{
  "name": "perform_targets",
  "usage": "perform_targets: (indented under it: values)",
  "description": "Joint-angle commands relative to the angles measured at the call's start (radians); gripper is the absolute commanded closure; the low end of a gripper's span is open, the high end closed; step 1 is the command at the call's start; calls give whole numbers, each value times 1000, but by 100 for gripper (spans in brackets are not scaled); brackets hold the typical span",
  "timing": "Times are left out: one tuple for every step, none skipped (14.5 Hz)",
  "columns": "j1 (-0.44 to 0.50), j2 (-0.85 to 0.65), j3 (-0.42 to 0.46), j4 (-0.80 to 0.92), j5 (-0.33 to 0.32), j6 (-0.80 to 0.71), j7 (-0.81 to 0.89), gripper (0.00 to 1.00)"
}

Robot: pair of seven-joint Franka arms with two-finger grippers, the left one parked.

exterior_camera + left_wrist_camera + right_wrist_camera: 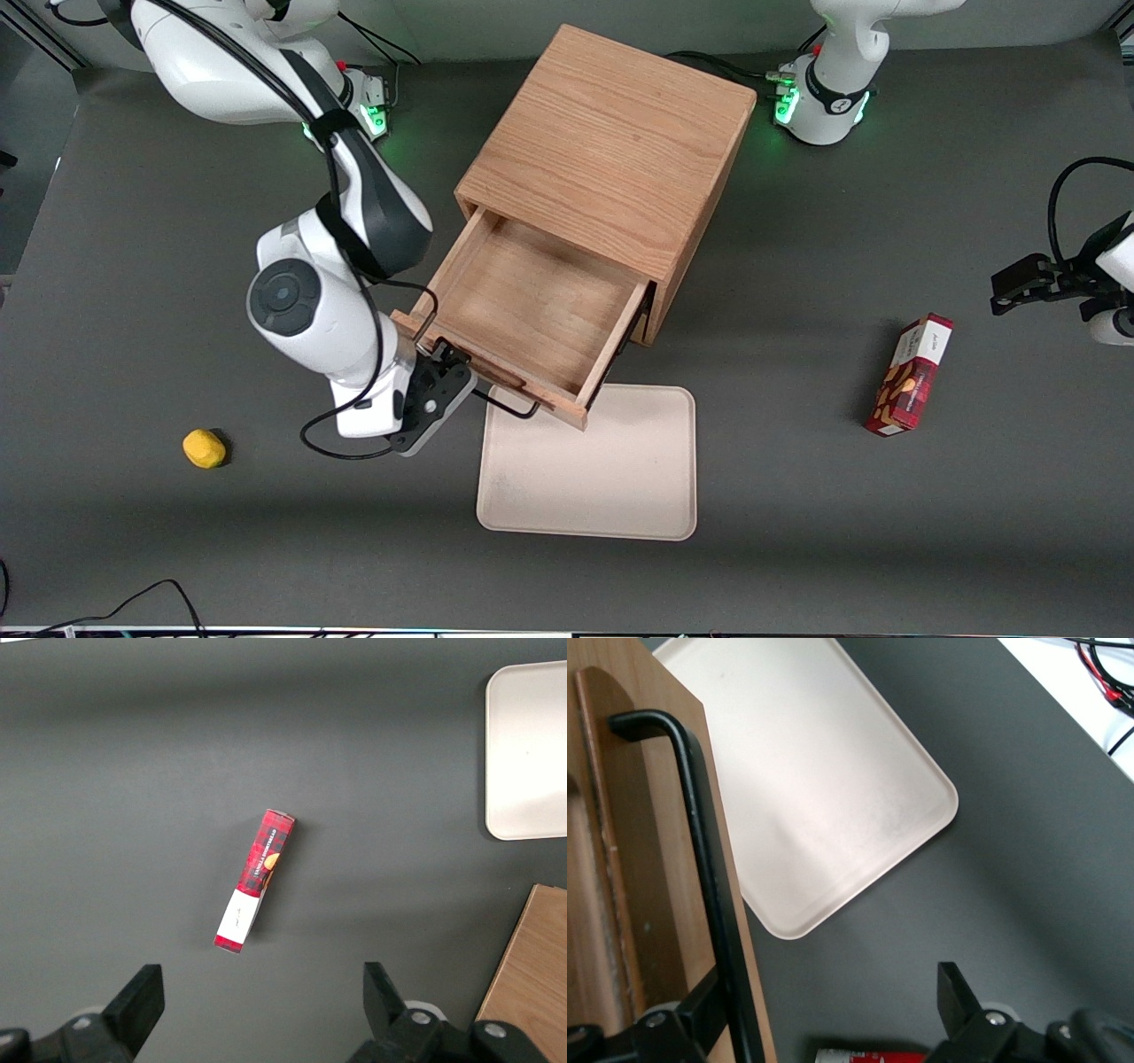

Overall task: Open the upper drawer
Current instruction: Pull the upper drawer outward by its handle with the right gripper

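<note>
The upper drawer [532,301] of the light-oak cabinet [611,159] stands pulled far out, and its bare wooden inside shows from above. Its thin black wire handle [509,408] [700,859] runs along the drawer front [647,904]. My gripper [456,368] [828,1005] is open in front of the drawer, at the end of the handle toward the working arm. The handle bar passes close against one finger [700,1014]. The other finger [954,992] is well apart from it, over the dark table. The lower drawer is hidden under the open one.
A beige tray [589,465] [815,788] lies in front of the cabinet, its edge under the open drawer's front. A yellow lump [204,447] sits toward the working arm's end of the table. A red snack box [912,377] [255,879] lies toward the parked arm's end.
</note>
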Motion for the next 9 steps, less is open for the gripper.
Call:
perform_targets:
  values:
    - [-7, 5, -44, 39, 72, -12, -44, 0]
    - [-7, 5, -46, 42, 72, -12, -43, 0]
    - [-7, 5, -47, 50, 72, -12, -41, 0]
    - [-7, 8, -47, 63, 72, -12, -38, 0]
    - [-7, 10, -47, 68, 74, -12, -35, 0]
    - [-7, 10, -47, 73, 74, -12, -34, 0]
    - [-10, 4, -47, 88, 74, -17, -31, 0]
    - [-20, -13, -47, 91, 80, -20, -29, 0]
    - [-29, -41, -49, 85, 86, -24, -29, 0]
